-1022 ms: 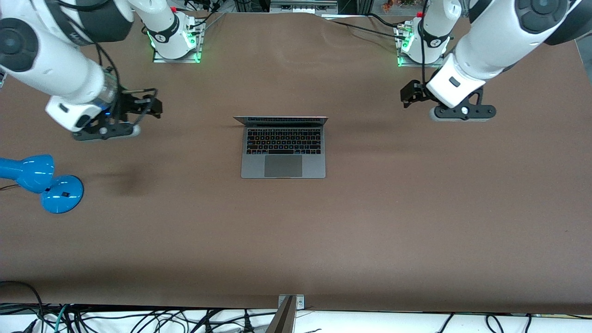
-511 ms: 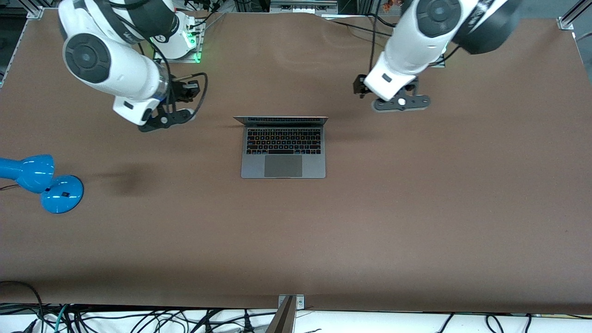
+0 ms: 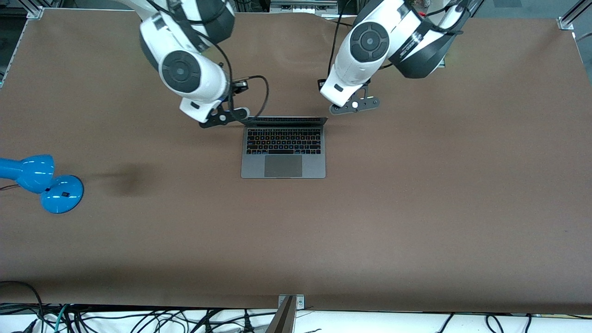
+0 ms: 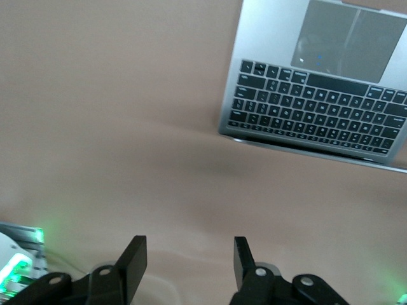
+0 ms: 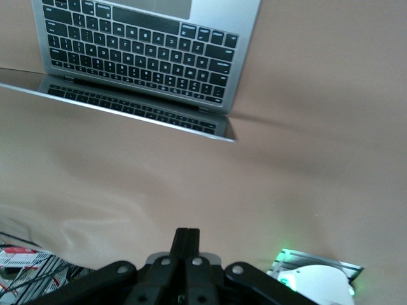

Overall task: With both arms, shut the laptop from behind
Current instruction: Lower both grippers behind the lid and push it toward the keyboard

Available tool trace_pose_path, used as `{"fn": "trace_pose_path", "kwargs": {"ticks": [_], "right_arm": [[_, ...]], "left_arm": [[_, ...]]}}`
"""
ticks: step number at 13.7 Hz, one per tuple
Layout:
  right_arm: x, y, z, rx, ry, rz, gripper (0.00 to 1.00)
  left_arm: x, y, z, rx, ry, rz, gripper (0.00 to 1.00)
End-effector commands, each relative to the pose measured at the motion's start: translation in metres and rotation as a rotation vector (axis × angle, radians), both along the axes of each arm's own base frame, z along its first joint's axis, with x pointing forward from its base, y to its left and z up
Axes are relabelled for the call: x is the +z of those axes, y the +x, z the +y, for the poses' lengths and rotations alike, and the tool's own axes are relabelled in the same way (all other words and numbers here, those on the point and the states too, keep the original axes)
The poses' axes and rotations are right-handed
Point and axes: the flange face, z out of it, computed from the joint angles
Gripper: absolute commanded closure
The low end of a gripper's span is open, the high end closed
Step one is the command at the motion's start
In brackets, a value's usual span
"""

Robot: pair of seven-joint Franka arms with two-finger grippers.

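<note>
The space-grey laptop [image 3: 283, 152] lies open mid-table, its lid [image 3: 280, 120] standing about upright and seen edge-on. My right gripper [image 3: 221, 116] hangs over the table beside the lid's corner toward the right arm's end; in the right wrist view its fingers [image 5: 186, 240] are pressed together and empty, with the laptop [image 5: 140, 57] ahead. My left gripper [image 3: 354, 105] hangs over the table by the lid's other corner; in the left wrist view it [image 4: 189, 254] is open and empty, with the laptop [image 4: 318, 108] ahead. Neither gripper touches the laptop.
A blue desk lamp [image 3: 44, 182] lies at the right arm's end of the table. Loose cables [image 3: 138, 319] and a metal bracket [image 3: 289, 312] sit along the table's front edge. The arm bases with green lights show in the wrist views [image 4: 19, 270] [image 5: 318, 279].
Both arms have swung in from the table's ends toward the laptop's lid corners. The laptop has not moved and its lid stands as before.
</note>
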Motion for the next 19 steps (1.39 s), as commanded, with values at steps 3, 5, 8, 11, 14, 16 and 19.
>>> {"fn": "trace_pose_path", "kwargs": {"ticks": [3,5,8,11,14,16,19], "right_arm": [[-0.029,-0.006,0.036,-0.059,0.001,-0.01,1.0],[-0.045,-0.005,0.041,-0.059,-0.007,0.001,1.0],[-0.065,-0.001,0.045,-0.071,-0.003,0.017,1.0],[-0.077,0.006,0.043,-0.084,-0.004,0.016,1.0],[-0.081,0.016,0.04,-0.081,0.001,0.016,1.0],[-0.082,0.026,0.035,-0.086,0.002,0.01,1.0],[-0.083,0.039,0.027,-0.101,0.005,0.003,1.0]], "left_arm": [[-0.029,-0.002,-0.02,0.021,-0.048,0.018,1.0],[-0.036,0.003,-0.021,0.02,-0.055,0.008,1.0],[-0.047,0.01,-0.023,0.028,-0.078,0.001,1.0],[-0.058,0.018,-0.025,0.014,-0.071,-0.025,1.0],[-0.068,0.026,-0.025,0.028,-0.09,-0.036,1.0],[-0.076,0.031,-0.023,0.023,-0.084,-0.053,1.0],[-0.084,0.043,-0.025,0.033,-0.1,-0.045,1.0]]}}
